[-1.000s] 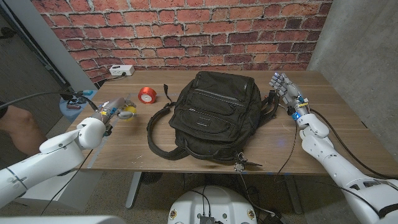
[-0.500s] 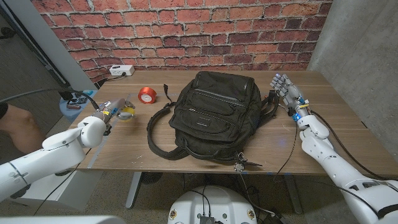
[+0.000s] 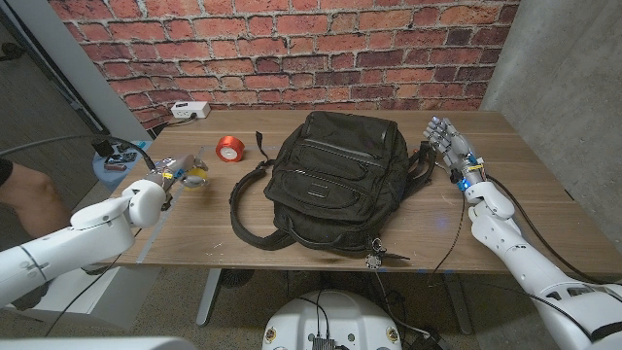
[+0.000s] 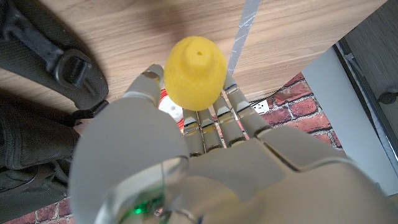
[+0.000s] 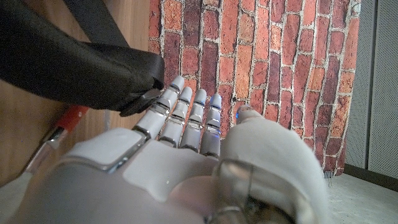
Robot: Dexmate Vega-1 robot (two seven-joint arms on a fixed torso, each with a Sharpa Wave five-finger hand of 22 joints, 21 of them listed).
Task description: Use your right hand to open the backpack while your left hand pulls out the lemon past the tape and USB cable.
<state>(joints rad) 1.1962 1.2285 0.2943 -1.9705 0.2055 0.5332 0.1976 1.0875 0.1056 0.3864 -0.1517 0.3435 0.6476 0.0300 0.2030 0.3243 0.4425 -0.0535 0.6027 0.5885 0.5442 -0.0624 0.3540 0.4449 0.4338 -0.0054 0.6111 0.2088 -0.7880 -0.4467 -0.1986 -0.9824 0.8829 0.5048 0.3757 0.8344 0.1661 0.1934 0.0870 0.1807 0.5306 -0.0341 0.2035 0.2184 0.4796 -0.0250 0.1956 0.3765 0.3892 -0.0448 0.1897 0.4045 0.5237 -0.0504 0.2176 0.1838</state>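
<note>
The black backpack (image 3: 330,180) lies zipped in the middle of the table, its straps spread to the left. My left hand (image 3: 173,175) is at the table's left edge and holds the yellow lemon (image 3: 198,176) in its fingertips, just above the wood. In the left wrist view the lemon (image 4: 194,73) sits between the thumb and fingers of that hand (image 4: 186,149). The red tape roll (image 3: 229,148) lies between the lemon and the backpack. My right hand (image 3: 447,141) stands open beside the backpack's right side, fingers pointing level toward the back wall, holding nothing. A black strap (image 5: 74,68) lies just beyond its fingers (image 5: 186,118).
A white power strip (image 3: 190,110) sits at the back left. A metal zipper pull (image 3: 377,259) hangs over the front edge. A thin red and silver piece (image 5: 62,124) lies by the strap. A person's leg (image 3: 12,180) shows at the left edge.
My left arm has edged slightly forward with the lemon still in its fingers. My right hand has barely shifted. The backpack and the tape have not moved.
</note>
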